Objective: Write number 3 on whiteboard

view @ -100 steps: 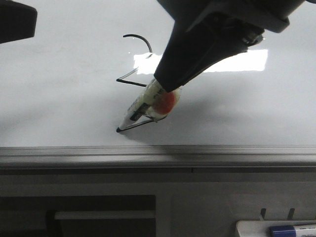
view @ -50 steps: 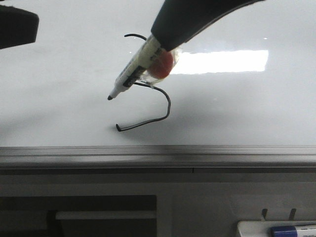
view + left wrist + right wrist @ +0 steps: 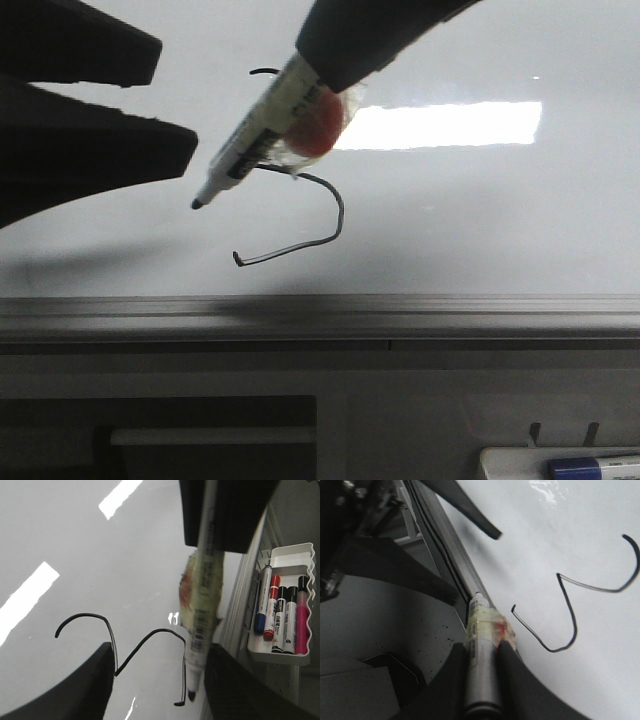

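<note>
The number 3 [image 3: 342,212] is a thin black line on the whiteboard [image 3: 480,220], and its upper part is hidden behind the marker. My right gripper [image 3: 330,62] comes in from the top and is shut on a black marker [image 3: 250,135] wrapped in tape with a red patch. The marker tip hangs off the board, left of the 3. The right wrist view shows the jaws clamped on the marker [image 3: 480,615] beside the 3 [image 3: 572,625]. My left gripper [image 3: 175,95] is open and empty at the left. In its wrist view its jaws [image 3: 161,647] frame the 3 [image 3: 162,630] and the marker [image 3: 202,605].
The board's grey metal rail [image 3: 400,310] runs along its lower edge. A white pen tray [image 3: 287,655] with several markers hangs below the rail at the right. It also shows in the front view [image 3: 520,460] with a blue marker [image 3: 590,465].
The right gripper lifted the marker from the end of the 3's bottom stroke, up and to the left. The left gripper moved in from the left toward the marker.
</note>
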You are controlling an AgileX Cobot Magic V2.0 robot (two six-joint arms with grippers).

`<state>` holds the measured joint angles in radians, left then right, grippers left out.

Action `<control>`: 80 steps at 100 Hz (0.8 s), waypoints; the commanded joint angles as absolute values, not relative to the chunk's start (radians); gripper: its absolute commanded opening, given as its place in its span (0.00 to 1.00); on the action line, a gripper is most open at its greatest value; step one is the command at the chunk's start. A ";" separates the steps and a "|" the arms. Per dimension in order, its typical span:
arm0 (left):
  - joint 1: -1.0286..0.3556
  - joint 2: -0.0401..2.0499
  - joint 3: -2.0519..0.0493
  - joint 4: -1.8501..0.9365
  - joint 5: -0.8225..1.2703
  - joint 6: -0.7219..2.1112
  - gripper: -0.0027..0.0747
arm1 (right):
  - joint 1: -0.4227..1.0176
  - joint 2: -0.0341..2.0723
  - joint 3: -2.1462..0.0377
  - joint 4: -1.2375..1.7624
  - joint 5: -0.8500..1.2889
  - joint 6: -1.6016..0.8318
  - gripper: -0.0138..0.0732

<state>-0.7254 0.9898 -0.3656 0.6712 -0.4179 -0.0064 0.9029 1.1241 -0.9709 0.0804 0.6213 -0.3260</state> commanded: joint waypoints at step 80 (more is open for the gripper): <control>-0.771 1.023 -0.414 0.683 -0.411 -0.010 0.30 | 0.946 1.123 -1.015 0.074 0.511 -0.345 0.11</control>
<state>-0.7625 1.0311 -0.3806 0.7025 -0.3454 -0.0064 0.9438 1.1397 -0.9780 0.0719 0.5677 -0.3337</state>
